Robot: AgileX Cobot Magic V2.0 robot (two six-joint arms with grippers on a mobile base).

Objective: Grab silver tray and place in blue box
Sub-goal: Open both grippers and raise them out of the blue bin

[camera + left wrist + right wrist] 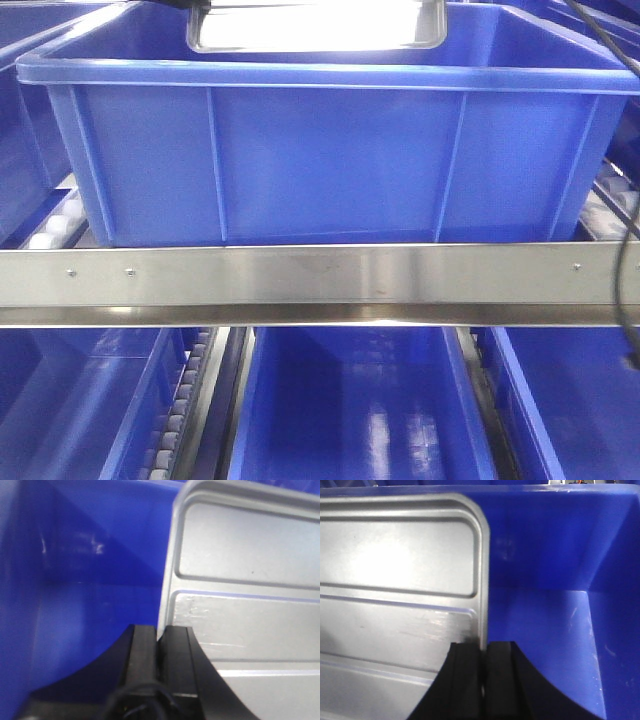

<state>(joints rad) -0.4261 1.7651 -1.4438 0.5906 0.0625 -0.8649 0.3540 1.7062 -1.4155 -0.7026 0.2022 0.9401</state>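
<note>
As front view shows, silver tray [316,26] sits over blue box [330,165]. L wrist: left pincer [159,642] clamped on tray rim. R wrist: right pincer [484,652] likewise. If you release unevenly, tray could tip, jam vs wall.

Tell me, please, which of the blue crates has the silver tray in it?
The blue box on the upper rack, above the steel rail; the silver tray shows over its rim, while the crates below hold none.
</note>
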